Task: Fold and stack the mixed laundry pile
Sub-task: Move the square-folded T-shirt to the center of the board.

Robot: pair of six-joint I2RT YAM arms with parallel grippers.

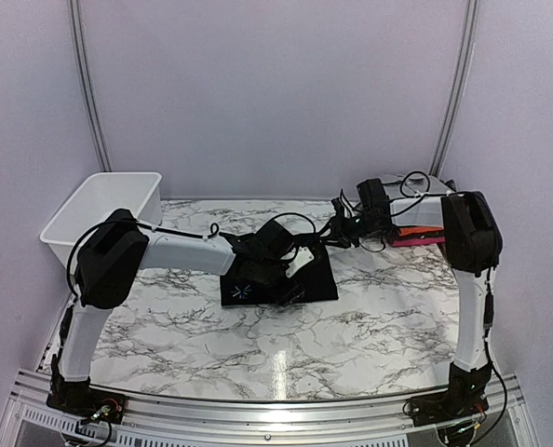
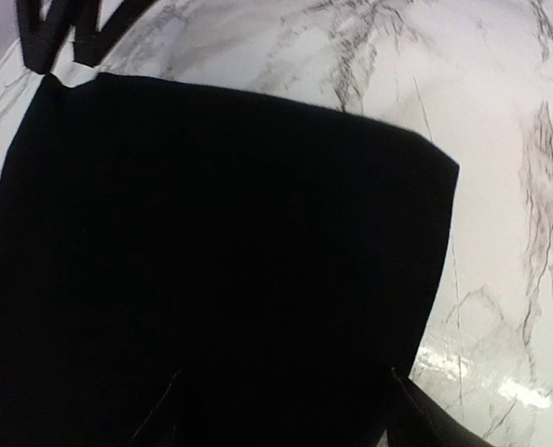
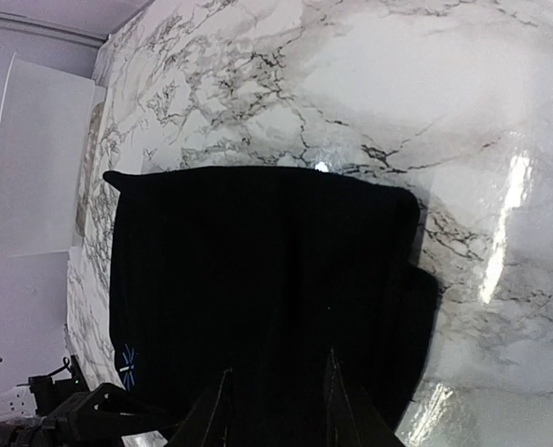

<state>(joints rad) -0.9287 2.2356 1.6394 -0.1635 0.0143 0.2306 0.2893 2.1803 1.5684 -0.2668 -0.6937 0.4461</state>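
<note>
- At centre, large plain black cloth (image 1: 321, 279): lies folded into a flat rectangle in the middle of the marble table (image 1: 258, 354), with a small pale-blue mark (image 1: 242, 291) near the front-left corner.
- From the left, left arm (image 1: 179, 251): reaches in from its base, bends over the cloth and hides much of the cloth's middle from the overhead camera.
- At its tip, left gripper (image 2: 281, 382): hangs just above the cloth with fingers (image 2: 421, 414) spread wide apart, black fabric filling the wrist view beneath and between them.
- From the right, right arm (image 1: 472, 233): rises from its base, then stretches leftward along the back of the table toward the cloth's back-right corner.
- At its tip, right gripper (image 3: 278, 365): hangs at the cloth's back-right corner with fingers (image 3: 216, 410) drawn close together but parted by a narrow gap. Not clamped on a fold.
- At back right, red-pink piece (image 1: 418, 240): rests on the table, partly under the right arm and apart from the black cloth.
- At back left, white plastic basket (image 1: 128, 177): stands at the table's corner, well apart from the cloth, and appears again at the left edge of the right wrist view.
</note>
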